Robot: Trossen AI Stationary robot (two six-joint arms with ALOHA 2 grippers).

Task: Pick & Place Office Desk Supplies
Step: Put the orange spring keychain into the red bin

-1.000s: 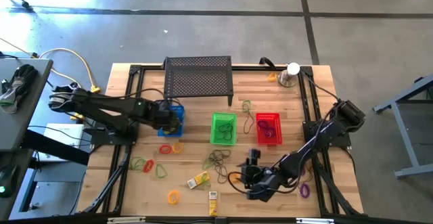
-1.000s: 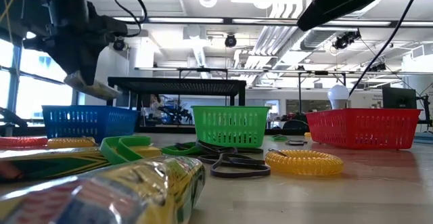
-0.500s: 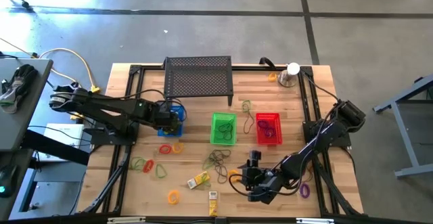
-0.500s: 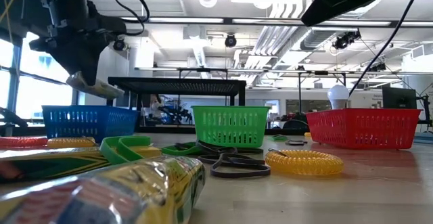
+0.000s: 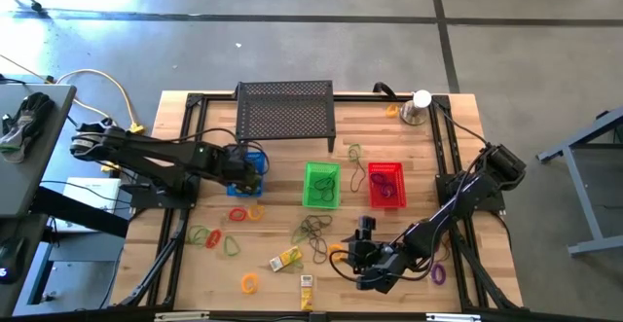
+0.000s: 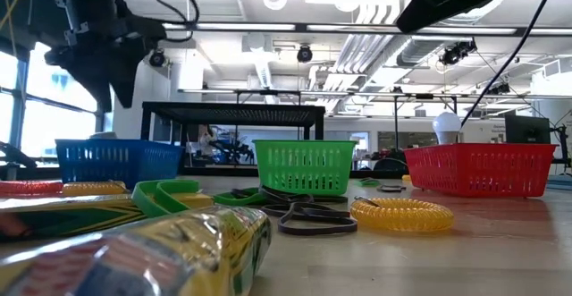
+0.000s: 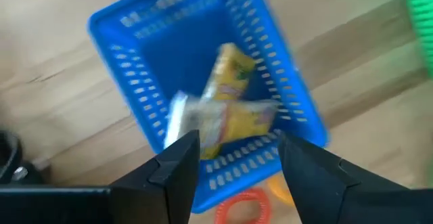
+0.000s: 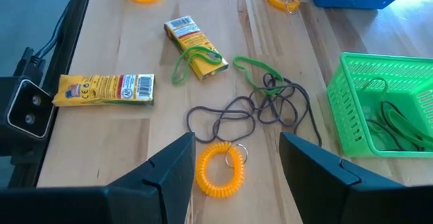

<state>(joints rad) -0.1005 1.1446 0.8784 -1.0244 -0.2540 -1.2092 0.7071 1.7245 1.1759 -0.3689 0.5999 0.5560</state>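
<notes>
Yellow packets (image 7: 233, 112) lie inside the blue basket (image 7: 277, 68), seen straight down past the left gripper (image 7: 237, 160), whose jaws stand apart and hold nothing. In the high view that gripper (image 5: 255, 169) hovers over the basket (image 5: 245, 171) at centre left of the table (image 5: 409, 152); the drop there looks finished, though a blurred packet suggests it may be only just landing. Lifting straight up before swinging away would keep the fingers off the basket's rim.

At lower right of the high view the right gripper (image 5: 362, 249) hangs low over loose supplies, jaws parted and empty. Its wrist camera shows an orange coil (image 8: 220, 168) directly ahead, between the fingers, with a tangle of dark loops (image 8: 254, 112) beyond, then two more yellow packets (image 8: 105, 88) and a green loop (image 8: 196, 58). The coil seems the natural next pick: descend squarely over one side of it, close only when the fingertips reach the wood, and stay clear of the dark loops so they are not dragged along.

Green basket (image 5: 322, 184) and red basket (image 5: 386, 185) wait mid-table.
</notes>
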